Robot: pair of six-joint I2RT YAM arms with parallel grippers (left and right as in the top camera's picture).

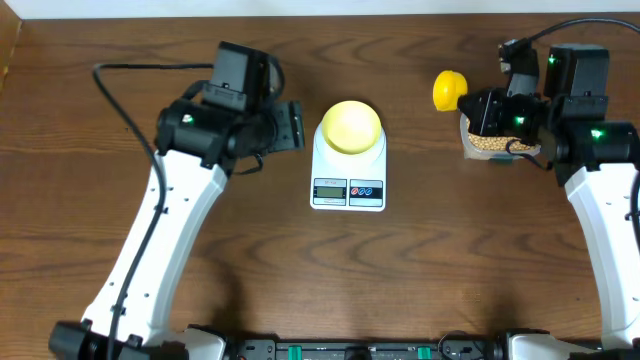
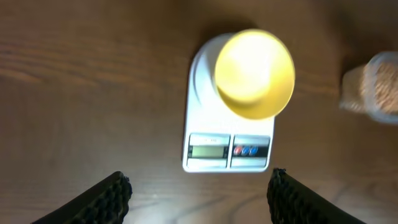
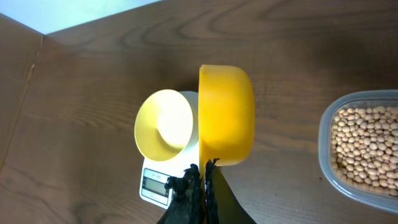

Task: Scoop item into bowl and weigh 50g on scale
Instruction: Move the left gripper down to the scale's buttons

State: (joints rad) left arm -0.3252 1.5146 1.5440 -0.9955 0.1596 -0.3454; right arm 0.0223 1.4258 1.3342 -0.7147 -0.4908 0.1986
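Overhead: tub (image 1: 488,143) at far right mostly hidden under right arm (image 1: 575,150); digits on the display (image 1: 330,190) too small to read. Left wrist view: tub blurred, cut by right edge. Right wrist view: scale (image 3: 154,183) largely hidden behind bowl (image 3: 165,124) and scoop (image 3: 227,115); tub cut by right edge.

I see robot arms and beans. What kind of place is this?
Probably a robot lab, not a kitchen: two robot arms at a wooden table, with a scale, a bowl and a tub of beans.
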